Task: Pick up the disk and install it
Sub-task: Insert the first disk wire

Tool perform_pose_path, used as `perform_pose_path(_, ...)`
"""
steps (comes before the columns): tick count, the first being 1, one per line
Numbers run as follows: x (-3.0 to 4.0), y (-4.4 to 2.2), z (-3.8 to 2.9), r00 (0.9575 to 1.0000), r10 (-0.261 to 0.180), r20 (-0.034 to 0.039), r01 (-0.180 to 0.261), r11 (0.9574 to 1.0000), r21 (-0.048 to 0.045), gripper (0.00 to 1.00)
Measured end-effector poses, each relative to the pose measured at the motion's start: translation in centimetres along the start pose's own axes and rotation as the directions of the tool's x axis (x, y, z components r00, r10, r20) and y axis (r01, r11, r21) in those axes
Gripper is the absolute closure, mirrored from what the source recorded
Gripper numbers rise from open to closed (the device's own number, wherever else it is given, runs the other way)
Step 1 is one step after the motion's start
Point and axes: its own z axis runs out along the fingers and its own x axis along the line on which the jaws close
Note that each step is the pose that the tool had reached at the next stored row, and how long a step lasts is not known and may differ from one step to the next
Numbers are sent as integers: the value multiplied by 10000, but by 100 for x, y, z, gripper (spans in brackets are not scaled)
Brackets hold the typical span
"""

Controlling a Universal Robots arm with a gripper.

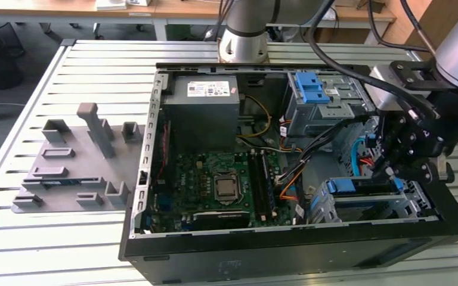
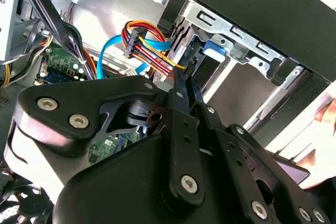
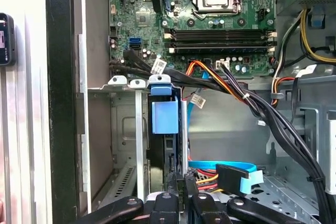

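The disk (image 1: 362,189) stands on edge inside the drive cage (image 1: 408,208) at the front corner of the open computer case, on the exterior view's right. Its blue carrier frame (image 3: 165,115) faces up out of the cage in the first wrist view. My gripper (image 1: 390,170) hangs just above that cage. In the second wrist view its black fingers (image 2: 185,80) lie close together and point at the blue carrier (image 2: 215,45). In the first wrist view the gripper (image 3: 181,187) sits right at the disk's edge, most likely with the disk or its carrier between the fingertips.
A bare blue bracket (image 1: 312,89) sits on the upper drive cage. The grey power supply box (image 1: 201,98) and the motherboard (image 1: 221,185) take up the rest of the case. Cable bundles (image 3: 252,100) cross beside the cage. A grey fixture (image 1: 70,161) lies on the slatted table.
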Motion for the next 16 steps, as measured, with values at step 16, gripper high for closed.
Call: perform_pose_path(16,18,-5,46,10000,26,1,-26,10000,0,83)
